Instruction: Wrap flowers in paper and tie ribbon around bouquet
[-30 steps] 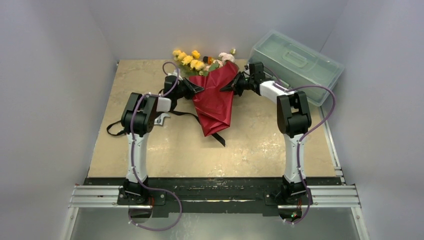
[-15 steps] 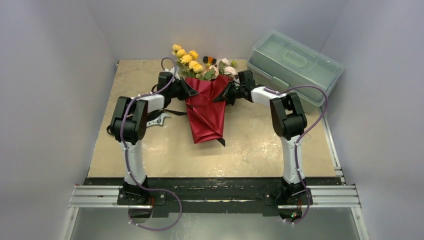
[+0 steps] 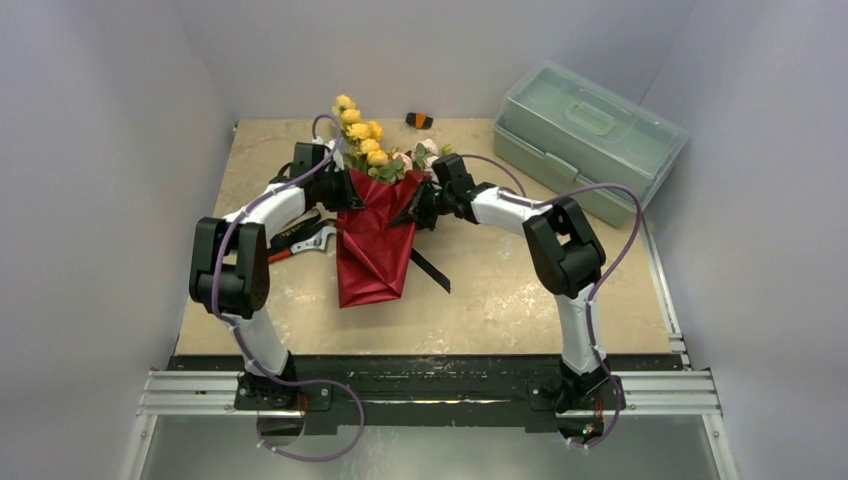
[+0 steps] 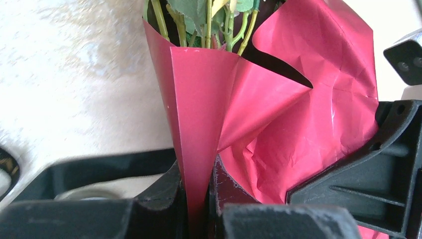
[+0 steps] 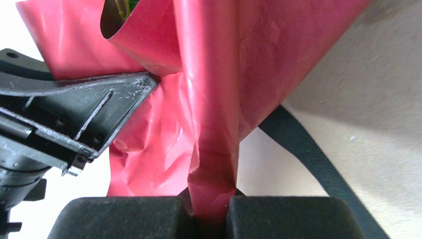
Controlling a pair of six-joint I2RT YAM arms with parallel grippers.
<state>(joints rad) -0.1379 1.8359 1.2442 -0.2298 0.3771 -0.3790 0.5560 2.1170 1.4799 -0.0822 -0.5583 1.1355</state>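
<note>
Wrapping stage, seen from above and from both wrists. My left pincer (image 3: 341, 190) is pressed together on a fold at the left edge of the paper (image 3: 372, 255). My right pincer (image 3: 409, 210) is likewise closed, pinching a narrow pleat of the right edge; each wrist view shows red sheet running straight down between the fingertips. Between the two grips the sheet forms a loose cone whose mouth opens toward the far side of the table (image 3: 530, 295), and the flowers (image 3: 358, 130) stand out of that mouth, their green stems (image 4: 209, 25) visible inside the fold. The cone's tail lies on the tabletop toward my bases. The ribbon (image 3: 430, 270) lies flat on the table just right of the cone and appears to run beneath it; it is not around the bouquet. A clear lidded box (image 3: 585, 135) sits at the far right and hand tools (image 3: 300, 238) lie just left of the paper, both outside the work. I judge the wrap to be partly done: the two flaps overlap but gape at the top, and tying has not begun. The next move, as I read it, calls for drawing one flap over the other until the cone is snug. One pincer must then hold the seam while the other lets go to fetch the ribbon, without crushing the stems or tearing the thin sheet.
</note>
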